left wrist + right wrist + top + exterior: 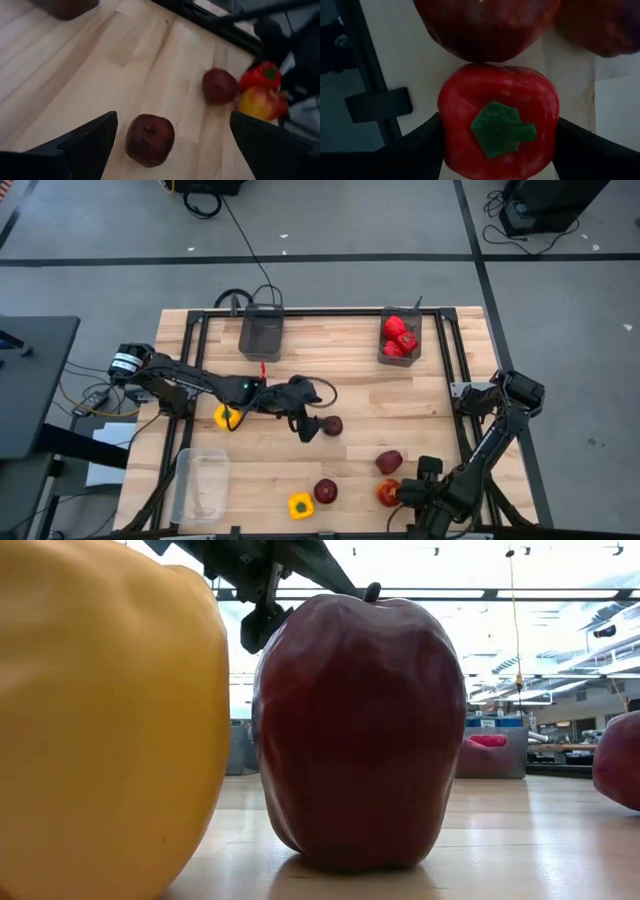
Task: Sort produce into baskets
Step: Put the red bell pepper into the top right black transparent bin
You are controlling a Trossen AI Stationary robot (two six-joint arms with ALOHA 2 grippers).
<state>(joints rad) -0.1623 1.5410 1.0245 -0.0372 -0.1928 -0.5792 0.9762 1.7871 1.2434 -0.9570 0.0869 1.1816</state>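
Near table centre, L gripper [312,427] hovered over a maroon apple [333,425], fingers [85,145] spread wide w/ nothing between them; apple sat on the wood, untouched. At the front R corner, R gripper [400,494] had its fingers closed around a red pepper [498,121]. Other apples [389,462], [326,491] & yellow peppers [299,505], [226,417] lay loose. Red peppers [400,337] filled the back R grey bin [381,355]; back L bin [261,335] was empty & clear tub [201,484] was front L.

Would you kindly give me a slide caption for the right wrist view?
Right gripper closed around a red bell pepper, with a dark red apple touching it beyond.
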